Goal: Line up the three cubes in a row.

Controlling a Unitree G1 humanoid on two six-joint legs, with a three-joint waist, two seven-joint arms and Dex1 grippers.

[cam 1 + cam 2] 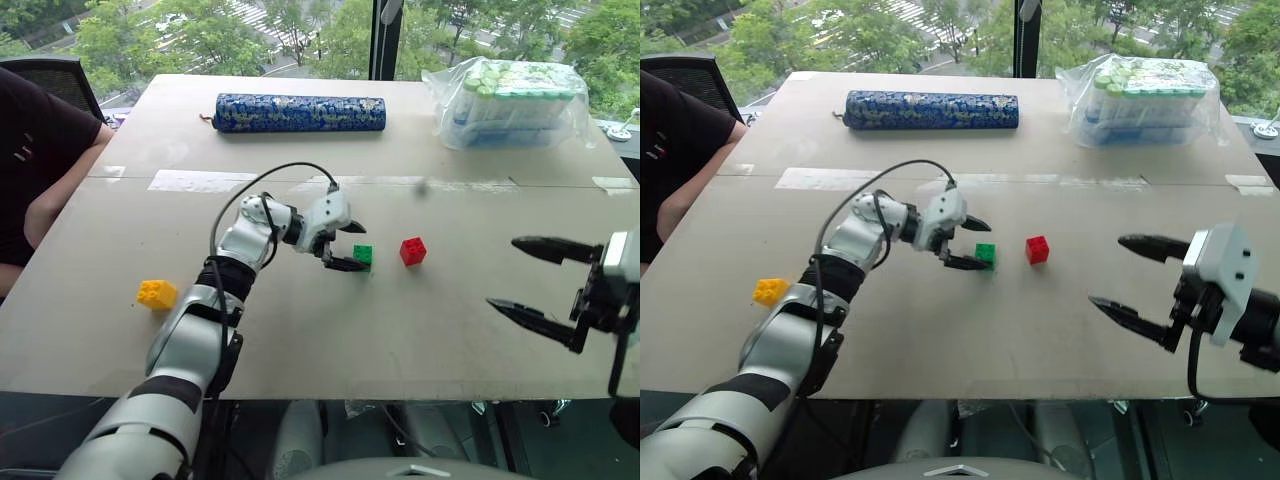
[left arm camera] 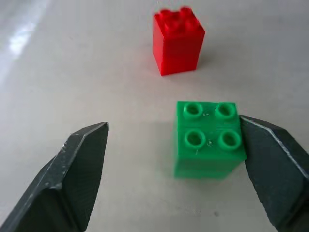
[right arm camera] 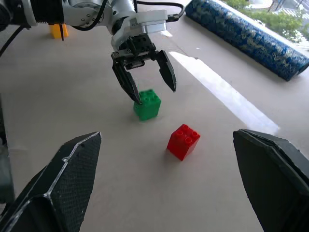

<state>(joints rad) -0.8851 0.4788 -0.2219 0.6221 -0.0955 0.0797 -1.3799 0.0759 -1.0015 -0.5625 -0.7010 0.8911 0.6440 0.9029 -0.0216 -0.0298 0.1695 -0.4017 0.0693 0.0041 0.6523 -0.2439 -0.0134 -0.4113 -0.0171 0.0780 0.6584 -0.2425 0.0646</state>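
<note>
Green cube stands studs-up on the table, just beside the red cube; a small gap separates them and they sit roughly on one line across the table. Judged from this layout, these two form the start of the row.

Yellow cube lies well apart, near the table's left edge on the robot's left, not in line with the other two. Judgement: it is the one piece left to bring over, so the task is about two-thirds along.

Left gripper hangs over the green cube, jaws released and spread wide. In the left wrist view one finger lies against, or very close to, the cube's side; the other finger stands clear with bare table between. Nothing is clamped: the cube rests on the table by its own weight. The stance reads as a release at the placement spot.

Right gripper hovers above the table's right part, well apart from the red cube, jaws fully spread, holding nothing and touching nothing. It is still moving, clear of the cubes.

Also on the table: long blue patterned roll at the far side, and a clear plastic bag of tubes at the far right. A person sits at the left edge.
</note>
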